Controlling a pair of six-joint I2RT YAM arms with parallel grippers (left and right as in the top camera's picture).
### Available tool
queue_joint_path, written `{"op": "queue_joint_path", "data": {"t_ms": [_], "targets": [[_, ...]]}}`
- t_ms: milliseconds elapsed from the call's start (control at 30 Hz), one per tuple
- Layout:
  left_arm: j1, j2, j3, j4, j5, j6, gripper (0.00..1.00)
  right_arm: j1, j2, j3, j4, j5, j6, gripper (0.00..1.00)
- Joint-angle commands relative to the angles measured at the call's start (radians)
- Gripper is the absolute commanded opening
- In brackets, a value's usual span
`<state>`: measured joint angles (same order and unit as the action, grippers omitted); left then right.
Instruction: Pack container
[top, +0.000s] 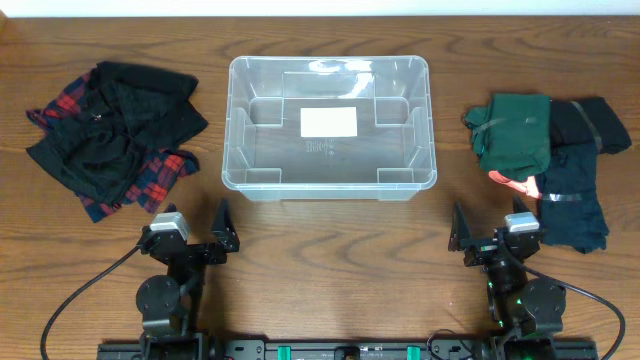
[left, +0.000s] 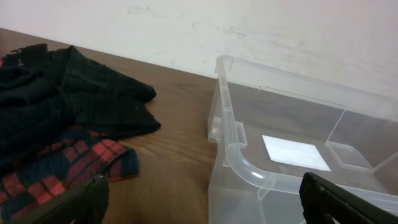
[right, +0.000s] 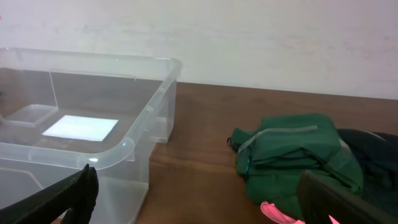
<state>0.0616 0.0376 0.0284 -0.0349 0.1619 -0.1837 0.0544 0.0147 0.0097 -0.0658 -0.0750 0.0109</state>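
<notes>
The clear rectangular container (top: 236, 120) sits at the table's middle back, with nothing in it but a white label (top: 328, 122) on its base. It also shows in the left wrist view (left: 239, 158) and the right wrist view (right: 140, 134). My left gripper (top: 192, 232) is open and holds nothing, near the front edge, left of the container. My right gripper (top: 492, 232) is open and holds nothing, at the front right, just below the clothes pile. Its fingers frame the container's corner, some table and part of the green garment in the right wrist view (right: 196, 199).
A pile of black and red-plaid clothes (top: 115, 135) lies at the left, also seen in the left wrist view (left: 56, 124). A green garment (top: 512, 130), dark garments (top: 578, 190) and a pink-orange item (top: 515, 183) lie at the right. A pale wall stands behind.
</notes>
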Motion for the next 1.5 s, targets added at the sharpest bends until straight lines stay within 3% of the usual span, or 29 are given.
{"op": "queue_joint_path", "data": {"t_ms": [0, 200, 400, 667, 767, 867, 967, 1133, 1267, 1467], "targets": [[-0.003, 0.001, -0.018, -0.028, 0.035, 0.006, 0.98, -0.010, -0.008, -0.004, 0.000, -0.004, 0.003, 0.99], [-0.003, 0.002, -0.008, -0.005, 0.138, -0.005, 0.98, -0.010, -0.008, -0.004, 0.000, -0.004, 0.003, 0.99], [0.000, 0.093, 0.128, -0.094, 0.196, -0.012, 0.98, -0.010, -0.008, -0.004, 0.000, -0.004, 0.003, 1.00], [0.049, 0.539, 0.618, -0.334, 0.192, 0.086, 0.98, -0.010, -0.008, -0.004, 0.000, -0.004, 0.003, 0.99], [0.065, 0.738, 0.840, -0.487, 0.192, 0.193, 0.98, -0.010, -0.008, -0.004, 0.000, -0.004, 0.003, 0.99], [0.072, 0.945, 1.064, -0.658, 0.189, 0.397, 0.98, -0.010, -0.008, -0.004, 0.000, -0.004, 0.003, 0.99], [0.072, 1.078, 1.189, -0.750, 0.189, 0.497, 0.98, -0.010, -0.008, -0.004, 0.000, -0.004, 0.003, 0.99], [0.073, 1.179, 1.242, -0.756, 0.184, 0.500, 0.98, -0.010, -0.008, -0.004, 0.000, -0.004, 0.003, 0.99], [0.073, 1.209, 1.242, -0.745, -0.029, 0.429, 0.98, -0.010, -0.008, -0.004, -0.001, -0.004, 0.003, 0.99], [0.073, 1.270, 1.242, -0.726, -0.344, 0.428, 0.98, -0.010, -0.008, -0.004, 0.000, -0.004, 0.003, 0.99]]}}
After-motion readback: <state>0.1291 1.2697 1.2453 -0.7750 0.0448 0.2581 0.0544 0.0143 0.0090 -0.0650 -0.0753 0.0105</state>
